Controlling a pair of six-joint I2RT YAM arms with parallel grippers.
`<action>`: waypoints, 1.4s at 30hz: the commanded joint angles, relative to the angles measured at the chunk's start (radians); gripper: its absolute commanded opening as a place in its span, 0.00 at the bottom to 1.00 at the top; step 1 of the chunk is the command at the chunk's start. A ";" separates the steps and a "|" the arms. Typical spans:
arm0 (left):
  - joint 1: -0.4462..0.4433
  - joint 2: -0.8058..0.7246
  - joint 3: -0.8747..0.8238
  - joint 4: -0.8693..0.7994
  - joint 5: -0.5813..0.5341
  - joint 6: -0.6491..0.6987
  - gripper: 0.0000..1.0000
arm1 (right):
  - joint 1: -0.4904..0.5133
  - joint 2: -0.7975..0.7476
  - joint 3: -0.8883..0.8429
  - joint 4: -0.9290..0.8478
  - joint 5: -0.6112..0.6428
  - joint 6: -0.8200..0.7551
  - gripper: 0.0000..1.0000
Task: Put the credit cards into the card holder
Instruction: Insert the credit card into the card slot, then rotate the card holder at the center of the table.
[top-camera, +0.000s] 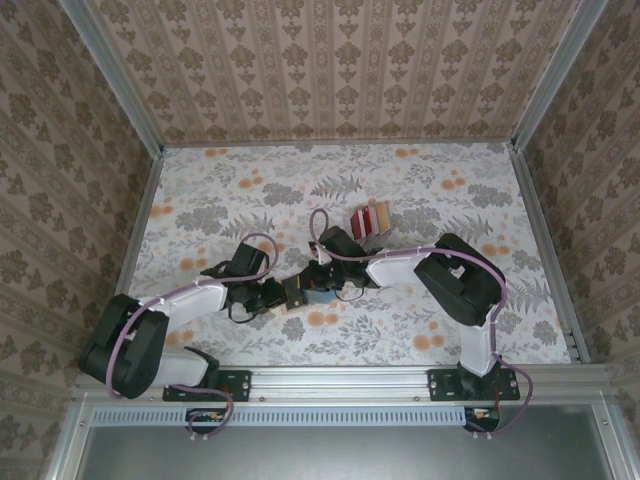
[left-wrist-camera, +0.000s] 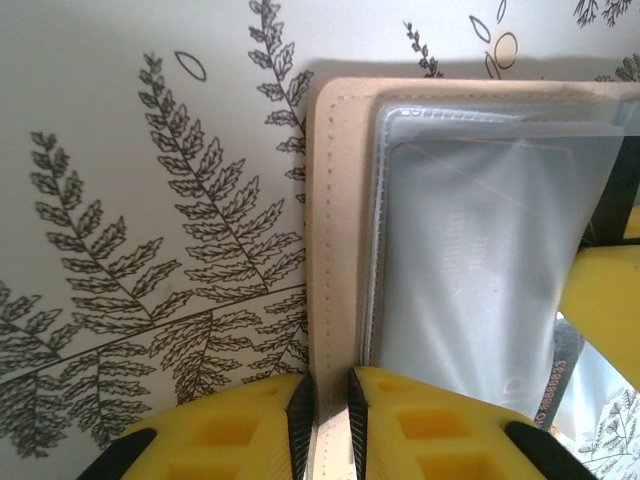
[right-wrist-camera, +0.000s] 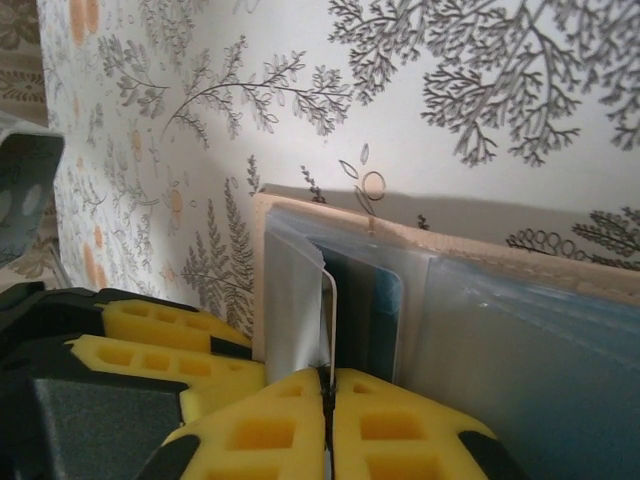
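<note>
card holder lies open on desk, mid-width, toward near edge. left gripper clenched on its tan cover edge, likely pinning it flat for loading. right gripper pinched almost closed on thin pale sheet at pocket mouth; card or sleeve lip, cannot tell. loose credit cards fanned just beyond, around desk centre, within right arm's reach.

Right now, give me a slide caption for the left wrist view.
Left pincer clamps the tan edge of the open card holder on fern-print tablecloth.
</note>
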 joint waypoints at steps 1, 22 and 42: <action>-0.036 0.044 0.000 0.069 0.019 0.024 0.24 | 0.032 -0.014 0.008 -0.114 0.030 -0.044 0.20; 0.040 -0.070 0.153 -0.097 -0.041 0.129 0.28 | -0.028 -0.379 -0.183 -0.344 0.159 -0.165 0.35; 0.048 0.239 0.267 -0.035 0.058 0.188 0.27 | 0.022 -0.341 -0.324 -0.192 0.194 -0.070 0.29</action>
